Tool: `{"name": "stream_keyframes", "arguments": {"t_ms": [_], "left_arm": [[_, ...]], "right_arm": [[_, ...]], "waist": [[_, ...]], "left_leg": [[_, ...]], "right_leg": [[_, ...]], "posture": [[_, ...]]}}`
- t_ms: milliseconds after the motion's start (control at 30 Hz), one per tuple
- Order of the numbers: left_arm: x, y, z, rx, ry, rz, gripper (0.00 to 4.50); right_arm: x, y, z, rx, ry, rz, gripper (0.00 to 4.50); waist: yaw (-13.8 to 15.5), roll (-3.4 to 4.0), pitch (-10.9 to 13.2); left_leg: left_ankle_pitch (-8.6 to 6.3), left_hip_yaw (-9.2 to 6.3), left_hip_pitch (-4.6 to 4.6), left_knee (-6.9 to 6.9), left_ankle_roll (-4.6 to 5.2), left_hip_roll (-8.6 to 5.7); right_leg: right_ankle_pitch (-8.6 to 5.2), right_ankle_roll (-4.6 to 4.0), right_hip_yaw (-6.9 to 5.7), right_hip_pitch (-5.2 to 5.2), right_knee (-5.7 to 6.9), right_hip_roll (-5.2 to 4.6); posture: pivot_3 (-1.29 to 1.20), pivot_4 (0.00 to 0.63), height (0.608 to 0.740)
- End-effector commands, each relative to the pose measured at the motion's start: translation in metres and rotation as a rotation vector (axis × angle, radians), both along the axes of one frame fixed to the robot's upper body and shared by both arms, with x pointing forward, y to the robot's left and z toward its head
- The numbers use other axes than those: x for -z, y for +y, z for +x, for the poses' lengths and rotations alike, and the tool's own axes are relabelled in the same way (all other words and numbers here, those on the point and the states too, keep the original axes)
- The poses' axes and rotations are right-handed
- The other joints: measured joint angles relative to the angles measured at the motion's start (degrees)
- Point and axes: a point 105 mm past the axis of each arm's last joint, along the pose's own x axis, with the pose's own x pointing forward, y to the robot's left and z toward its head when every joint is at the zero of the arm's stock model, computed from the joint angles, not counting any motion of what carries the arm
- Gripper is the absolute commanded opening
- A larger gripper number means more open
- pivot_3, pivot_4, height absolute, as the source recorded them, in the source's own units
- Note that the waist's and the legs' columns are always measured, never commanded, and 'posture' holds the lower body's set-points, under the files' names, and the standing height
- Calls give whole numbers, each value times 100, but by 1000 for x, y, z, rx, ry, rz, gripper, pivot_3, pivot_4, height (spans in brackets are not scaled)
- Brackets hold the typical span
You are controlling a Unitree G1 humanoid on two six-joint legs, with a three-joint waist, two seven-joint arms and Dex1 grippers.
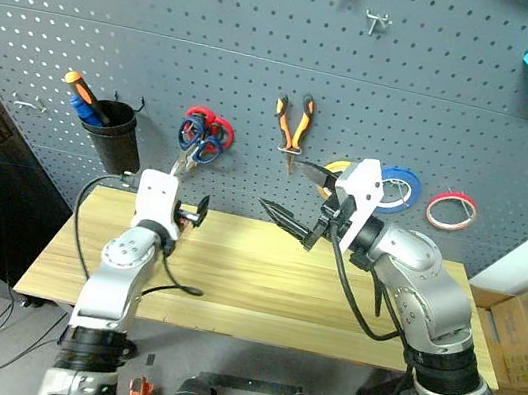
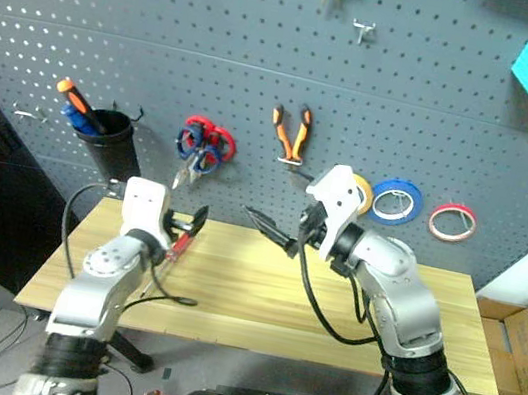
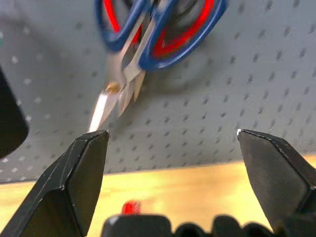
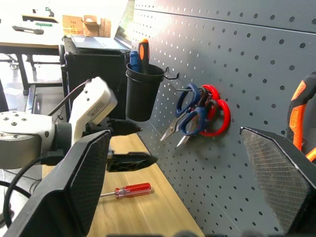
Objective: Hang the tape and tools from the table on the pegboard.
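I read even indoor light, soft shadows under the hanging blue-handled scissors [image 3: 148, 44], which blur close up; dark grey perforated pegboard [image 1: 440, 115] bows at edges.

Blue scissors [image 1: 194, 138], pliers [image 1: 292, 126] and red tape [image 1: 450, 211] hang on the pegboard [image 1: 267, 56]; the screwdriver [image 4: 129, 190] lies on the table [image 1: 250, 281].

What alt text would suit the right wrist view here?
Between the right pincer's open black fingers, the left pincer hovers open above a red-handled screwdriver lying on the wooden table. On the grey pegboard behind hang blue-handled scissors, red-handled scissors and a black cup.
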Motion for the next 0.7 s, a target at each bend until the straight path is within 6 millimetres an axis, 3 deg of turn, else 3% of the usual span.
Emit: {"name": "stream_keyframes", "arguments": {"t_ms": [33,200,433,700], "left_arm": [[-7,14,-7,-3,-5,52,4436],[20,37,-10,-34,149,120,4436],[35,49,10,4,278,154,4436],[59,59,33,-28,412,108,4436]], "right_arm": [[-13,0,-9,-18,-28,45,4500],[34,12,-8,-30,32,-184,4500],[48,23,-12,-85,90,-278,4500],[51,14,-2,-52,98,-297,4500]], "waist": [[-1,5,5],[25,30,29],[34,41,260],[-11,33,571]], "left_leg": [[0,0,0,-1,0,1],[0,0,3,0,0,2],[0,9,-10,0,0,2],[-3,15,-60,-7,6,0]], "right_leg": [[-1,-2,-1,0,0,0],[-4,-6,-8,-1,0,-8],[-4,-8,-9,-17,0,-20],[-3,15,-9,-58,3,-21]], "posture": [[67,114,740],[65,147,740],[46,226,740],[7,297,740]]}}
